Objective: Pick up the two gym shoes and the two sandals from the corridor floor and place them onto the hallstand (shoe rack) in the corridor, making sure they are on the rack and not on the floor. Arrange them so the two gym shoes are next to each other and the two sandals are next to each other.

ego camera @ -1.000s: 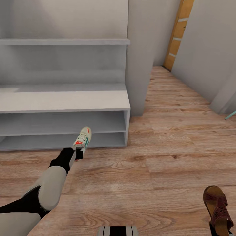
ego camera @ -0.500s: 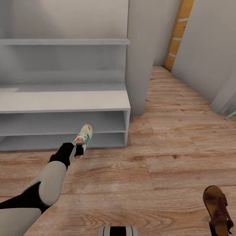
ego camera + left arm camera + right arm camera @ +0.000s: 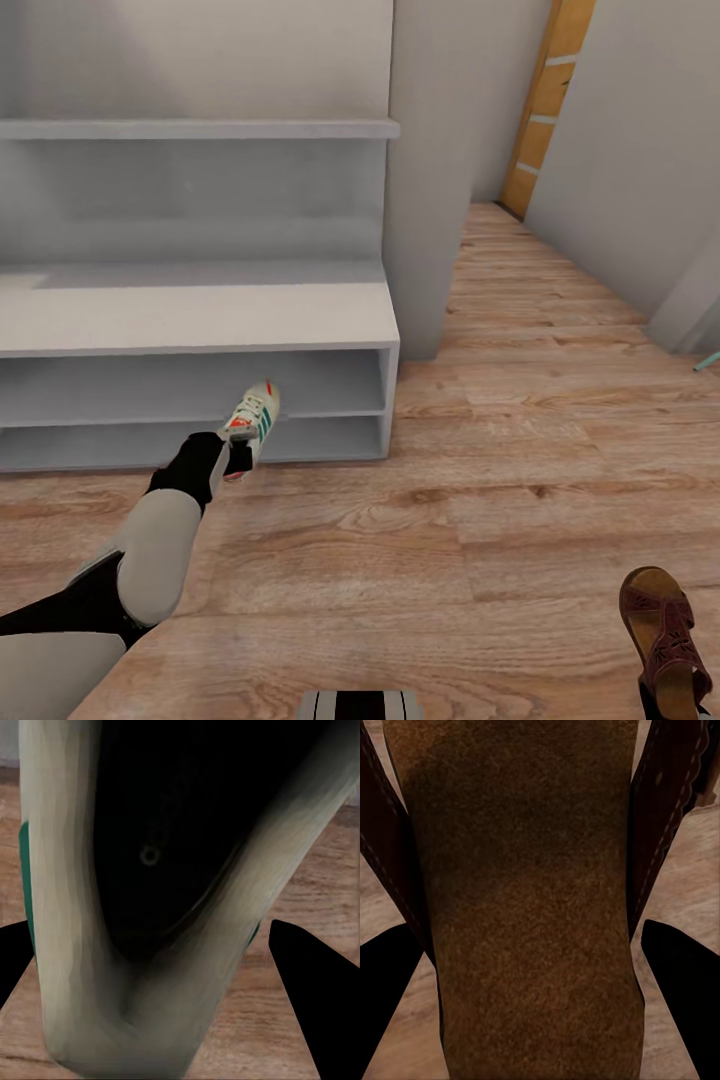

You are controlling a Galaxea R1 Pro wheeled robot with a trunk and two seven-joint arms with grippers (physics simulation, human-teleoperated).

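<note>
**Both grippers carry footwear in front of the hallstand**

The left gripper (image 3: 238,458) is clamped on a gym shoe (image 3: 251,420) at its heel end, the toe pointing away from the jaws toward the lower open shelves of the hallstand (image 3: 200,320). The shoe hangs just in front of the unit's lower edge, above the corridor floor (image 3: 520,480). In the left wrist view the shoe's dark opening (image 3: 165,840) lies between the two black fingertips (image 3: 311,990).

A sandal (image 3: 664,630) sits between the right gripper's jaws: in the right wrist view its tan footbed (image 3: 521,900) runs straight out between the black fingertips (image 3: 682,997), maroon straps at either side. The jaws grip it.
</note>
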